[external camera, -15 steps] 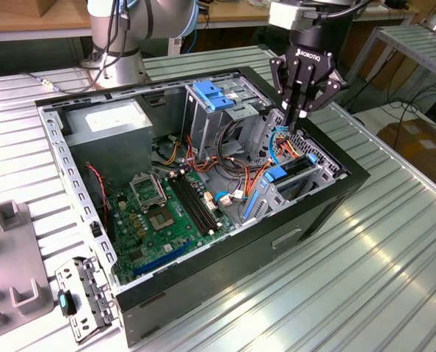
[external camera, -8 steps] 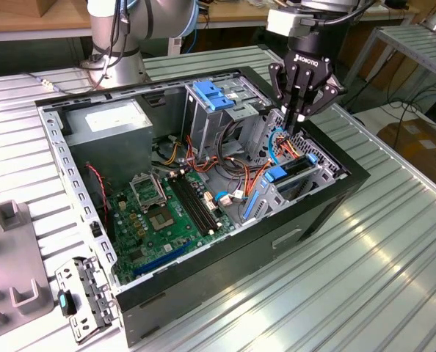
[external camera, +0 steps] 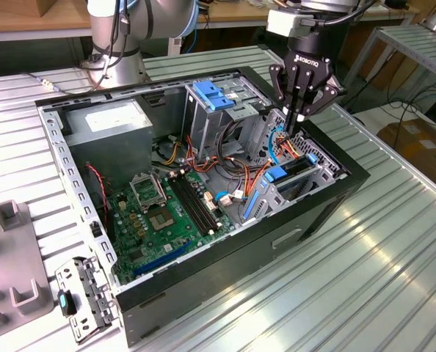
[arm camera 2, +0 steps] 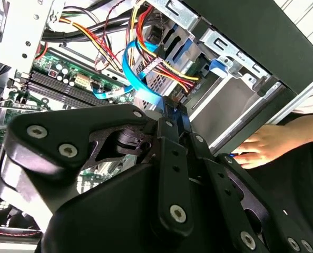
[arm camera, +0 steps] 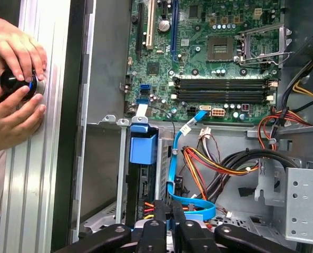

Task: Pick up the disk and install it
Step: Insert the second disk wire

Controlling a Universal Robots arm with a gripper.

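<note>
Hand (external camera: 297,117) pinched shut above cables (external camera: 280,147).

disk (arm camera: 143,174): stands edge-on in its bay, label face hidden; a blue carrier tab covers its upper part
gripper (external camera: 299,110): fingertips buried among cables in the exterior view; the blue cable sits between them
person's hands (arm camera: 14,79): cut off by the picture's edge

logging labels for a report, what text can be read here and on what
White lettering on the body of the hand: a brand mark, not quoted here.
White sticker on the power supply: too small to read.
Print on the motherboard: too small to read.
</note>
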